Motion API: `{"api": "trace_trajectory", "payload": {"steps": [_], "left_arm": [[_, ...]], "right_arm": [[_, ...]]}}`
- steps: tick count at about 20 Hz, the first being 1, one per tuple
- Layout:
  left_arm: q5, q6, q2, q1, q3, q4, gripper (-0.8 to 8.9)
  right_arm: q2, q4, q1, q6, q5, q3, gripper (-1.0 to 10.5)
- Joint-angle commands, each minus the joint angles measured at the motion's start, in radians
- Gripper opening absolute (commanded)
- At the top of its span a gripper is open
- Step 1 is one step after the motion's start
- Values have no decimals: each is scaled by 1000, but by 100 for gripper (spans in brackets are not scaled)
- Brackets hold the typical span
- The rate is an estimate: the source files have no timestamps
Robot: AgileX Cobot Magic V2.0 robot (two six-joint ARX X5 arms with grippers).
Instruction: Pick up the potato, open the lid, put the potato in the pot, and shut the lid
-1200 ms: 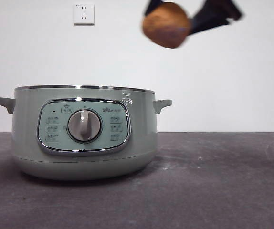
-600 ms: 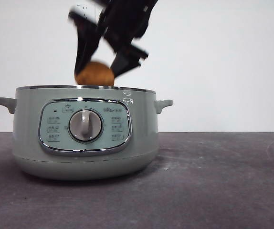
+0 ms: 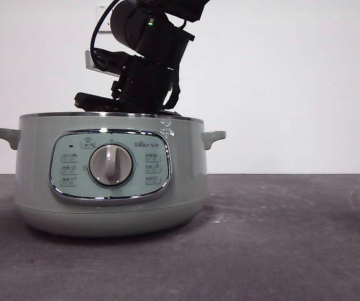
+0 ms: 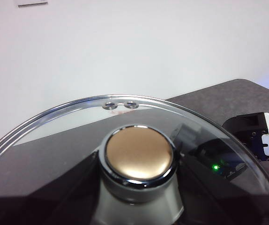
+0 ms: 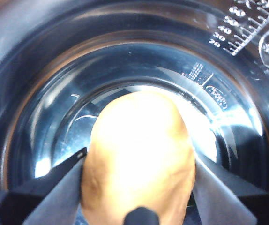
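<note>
Right gripper (image 5: pixel 138 187), fingers pinching the oval orange-brown potato (image 5: pixel 138 154) inside the sage-green pot (image 3: pixel 108 182), should release; left gripper's fingers clamp the domed glass lid (image 4: pixel 78 117)'s knob at the centre

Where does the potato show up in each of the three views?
Front view: not visible; the right end effector has dipped it behind the pot's rim.
Left wrist view: not in it; only the lid shows.
Right wrist view: potato low centre, between the jaws.
Shared landmark: the pot, seen from inside here.

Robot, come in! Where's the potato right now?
Right gripper shut on potato, down inside pot. Left gripper holds lid off. Nothing blocking.
</note>
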Motion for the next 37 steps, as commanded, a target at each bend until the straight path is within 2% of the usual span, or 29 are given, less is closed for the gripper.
{"api": "trace_trajectory", "payload": {"steps": [1,2,3,7,9,14,21,24,27,33,37], "left_arm": [[-1,5,-8,0,14,52,-9],[-1,5,-8,0,14,50,-9],[-1,5,-8,0,14,47,-9],[-9,5,-8,0,14,35,-9],[-27,5,-8,0,14,34,-9],[-28,5,0,0,14,35,-9],[-50,8,163,0,14,36,-9],[-42,8,285,0,14,66,-9],[10,8,378,0,14,148,-9],[34,-1,526,-44,3,291,-9],[17,-52,539,-96,-123,473,-9]], "right_arm": [[16,3,4,-14,2,-1,262],[16,4,4,-14,2,-1,411],[16,7,4,-14,2,-1,450],[10,16,9,3,1,0,451],[6,14,9,9,0,2,545],[-60,-41,9,20,1,19,535],[-464,-426,-16,20,2,19,529],[-651,-497,-25,20,3,19,356],[-778,-506,-25,25,7,19,342],[-940,-550,-25,84,213,19,343],[-991,-579,-25,101,290,19,342]]}}
